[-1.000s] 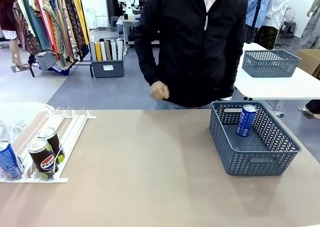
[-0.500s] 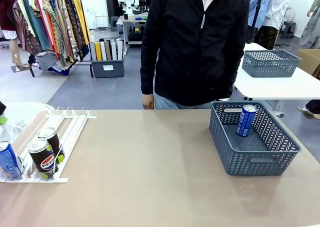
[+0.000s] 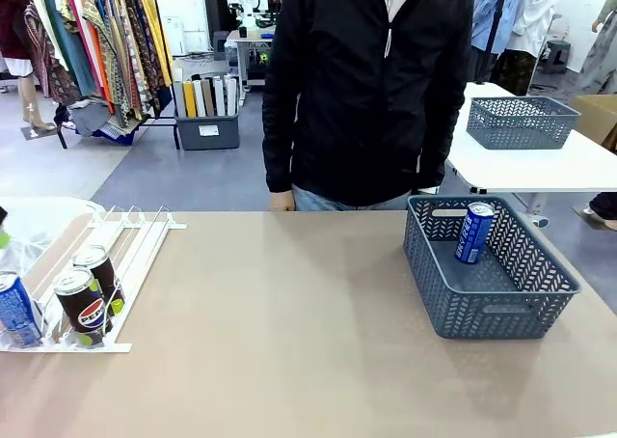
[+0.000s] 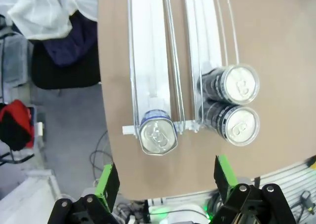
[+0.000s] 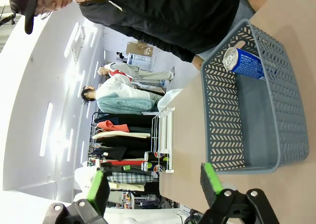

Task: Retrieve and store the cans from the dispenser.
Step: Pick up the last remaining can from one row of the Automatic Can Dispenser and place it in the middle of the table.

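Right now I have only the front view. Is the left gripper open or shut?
Observer: Open. In the left wrist view, the left gripper has its jaws spread and holds nothing.
Operator: What is it lined up with?
Observer: The blue can at the low end of the dispenser. It is seen from above, centred ahead of the jaws and not touched.

Clipped, covered, too small
Front view: the left edge clips the dispenser and its blue can; the front Pepsi can covers part of the black can behind; right wrist view: the rack's cans are too small to tell
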You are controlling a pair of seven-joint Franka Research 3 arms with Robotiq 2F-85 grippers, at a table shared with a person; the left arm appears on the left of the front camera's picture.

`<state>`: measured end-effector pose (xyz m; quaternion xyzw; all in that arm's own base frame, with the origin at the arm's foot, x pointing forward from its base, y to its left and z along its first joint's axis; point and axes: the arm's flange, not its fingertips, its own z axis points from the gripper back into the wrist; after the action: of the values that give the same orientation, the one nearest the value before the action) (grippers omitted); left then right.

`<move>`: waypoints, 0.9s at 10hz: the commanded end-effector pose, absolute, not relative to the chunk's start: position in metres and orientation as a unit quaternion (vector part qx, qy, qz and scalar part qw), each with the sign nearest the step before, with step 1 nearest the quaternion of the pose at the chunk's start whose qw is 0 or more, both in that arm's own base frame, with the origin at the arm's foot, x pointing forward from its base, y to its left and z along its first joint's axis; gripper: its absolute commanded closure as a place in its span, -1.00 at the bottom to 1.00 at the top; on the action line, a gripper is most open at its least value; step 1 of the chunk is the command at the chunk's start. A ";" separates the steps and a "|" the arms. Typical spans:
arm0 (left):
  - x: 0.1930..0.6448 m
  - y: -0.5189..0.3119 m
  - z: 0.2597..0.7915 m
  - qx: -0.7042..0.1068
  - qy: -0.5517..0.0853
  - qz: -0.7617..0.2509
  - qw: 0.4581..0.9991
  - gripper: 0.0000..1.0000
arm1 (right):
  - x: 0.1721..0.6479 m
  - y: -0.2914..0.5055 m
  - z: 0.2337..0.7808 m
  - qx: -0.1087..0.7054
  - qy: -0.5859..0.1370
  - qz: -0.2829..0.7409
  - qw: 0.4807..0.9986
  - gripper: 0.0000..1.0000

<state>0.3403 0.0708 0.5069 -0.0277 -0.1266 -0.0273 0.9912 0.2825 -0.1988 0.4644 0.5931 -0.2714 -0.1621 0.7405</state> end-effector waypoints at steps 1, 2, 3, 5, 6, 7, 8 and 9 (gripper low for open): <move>0.346 0.073 0.473 -0.018 -0.080 -0.016 0.996 -1.00 | 0.282 -0.199 0.467 0.597 -0.271 -0.162 0.737 -1.00; 0.345 0.076 0.458 -0.018 -0.064 0.001 0.998 -1.00 | 0.282 -0.199 0.467 0.597 -0.271 -0.162 0.737 -1.00; 0.344 0.075 0.447 -0.028 -0.062 0.009 0.998 -1.00 | 0.282 -0.199 0.467 0.597 -0.271 -0.162 0.737 -1.00; 0.349 0.068 0.431 -0.024 -0.060 0.020 0.998 -1.00 | 0.282 -0.199 0.467 0.597 -0.271 -0.162 0.737 -1.00; 0.357 0.066 0.420 -0.020 -0.045 0.022 0.999 -1.00 | 0.282 -0.199 0.467 0.597 -0.271 -0.162 0.737 -1.00; 0.362 0.068 0.410 -0.017 -0.028 0.021 0.999 -1.00 | 0.282 -0.199 0.467 0.597 -0.271 -0.162 0.737 -1.00; 0.363 0.067 0.402 -0.022 -0.018 0.021 0.999 -1.00 | 0.282 -0.199 0.467 0.597 -0.271 -0.162 0.737 -1.00; 0.367 0.066 0.397 -0.023 -0.019 0.025 0.999 -1.00 | 0.282 -0.199 0.467 0.597 -0.271 -0.162 0.737 -1.00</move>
<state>0.3698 0.0710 0.4059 -0.0304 -0.0156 0.0151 0.9993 0.2825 -0.1988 0.4644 0.5931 -0.2714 -0.1621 0.7405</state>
